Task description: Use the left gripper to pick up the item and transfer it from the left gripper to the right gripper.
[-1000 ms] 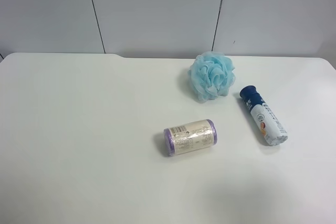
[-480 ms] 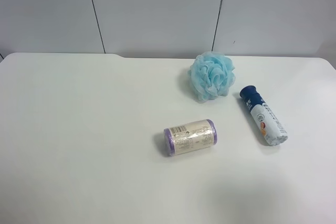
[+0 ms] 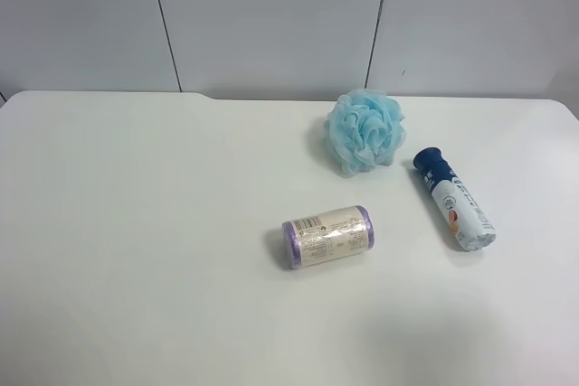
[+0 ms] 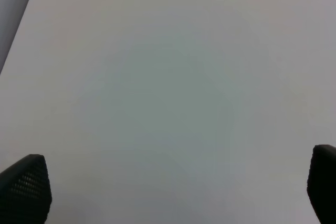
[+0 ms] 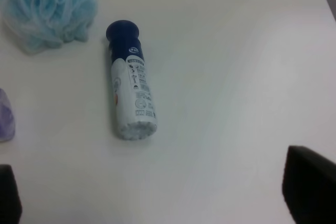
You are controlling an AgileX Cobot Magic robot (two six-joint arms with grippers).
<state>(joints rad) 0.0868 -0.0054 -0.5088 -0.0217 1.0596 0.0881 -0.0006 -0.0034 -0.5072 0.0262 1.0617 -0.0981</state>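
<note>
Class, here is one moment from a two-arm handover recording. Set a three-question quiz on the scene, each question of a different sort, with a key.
1. True or false: the bottle lies on its side on the table.
2. Which thing lies nearest the bottle's cap? A) purple-ended roll B) light blue pouf C) left gripper
3. Fill in: the right gripper has its fingers spread wide, so it is ____.

Key: 1 true; 2 B; 3 open.
</note>
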